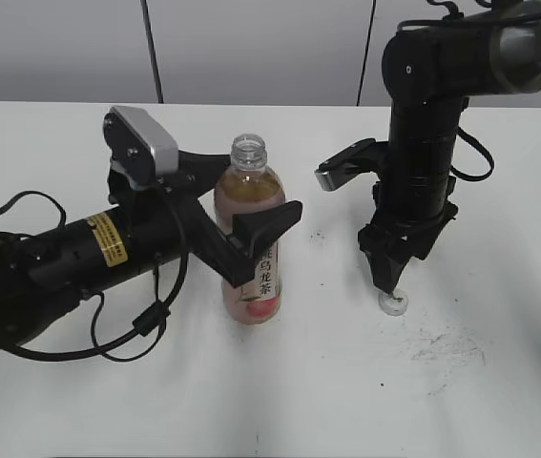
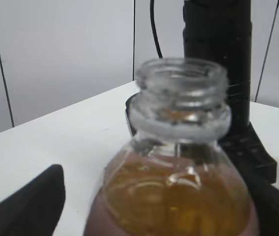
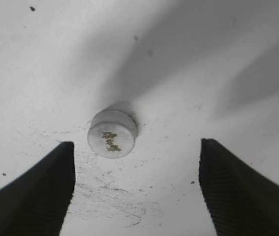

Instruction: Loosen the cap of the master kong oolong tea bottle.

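The master kong oolong tea bottle [image 1: 248, 181] stands upright at mid-table with its neck open and no cap on it. My left gripper [image 1: 255, 218] is open around its body, one finger in front and one behind. The left wrist view shows the open threaded mouth and amber tea [image 2: 178, 196] between the fingers [image 2: 151, 209]. The cap [image 1: 393, 303] lies on the table to the right of the bottle. My right gripper [image 1: 387, 284] points down just above it, open and empty. In the right wrist view the cap [image 3: 112, 133] sits just beyond the spread fingers [image 3: 137, 145].
The white table [image 1: 280, 401] has dark scuff marks near the cap [image 1: 447, 348]. A grey panelled wall runs behind the table. A loose black cable [image 1: 141, 329] loops beside the left arm.
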Action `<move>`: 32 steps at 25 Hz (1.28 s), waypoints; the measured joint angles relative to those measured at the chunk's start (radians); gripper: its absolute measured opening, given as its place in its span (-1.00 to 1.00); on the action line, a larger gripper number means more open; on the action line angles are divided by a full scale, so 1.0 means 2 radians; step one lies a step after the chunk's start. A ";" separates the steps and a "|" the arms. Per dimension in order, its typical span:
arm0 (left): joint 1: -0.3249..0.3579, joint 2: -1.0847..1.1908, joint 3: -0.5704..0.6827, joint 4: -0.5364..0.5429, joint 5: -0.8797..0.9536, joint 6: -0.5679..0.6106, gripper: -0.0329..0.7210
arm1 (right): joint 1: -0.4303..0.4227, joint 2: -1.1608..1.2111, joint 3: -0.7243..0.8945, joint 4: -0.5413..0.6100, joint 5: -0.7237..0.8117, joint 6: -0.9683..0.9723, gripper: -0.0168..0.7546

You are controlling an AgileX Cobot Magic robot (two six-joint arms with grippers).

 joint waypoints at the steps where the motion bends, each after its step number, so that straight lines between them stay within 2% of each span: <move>1: 0.000 -0.002 0.000 0.000 0.000 0.000 0.64 | 0.000 0.000 0.000 0.000 0.000 0.000 0.56; 24: 0.000 -0.101 0.000 -0.015 0.002 -0.002 0.65 | 0.000 0.000 0.000 0.000 0.001 0.009 0.56; 32: 0.000 -0.170 0.000 -0.015 0.106 -0.034 0.65 | 0.000 0.000 -0.009 0.000 0.020 0.016 0.56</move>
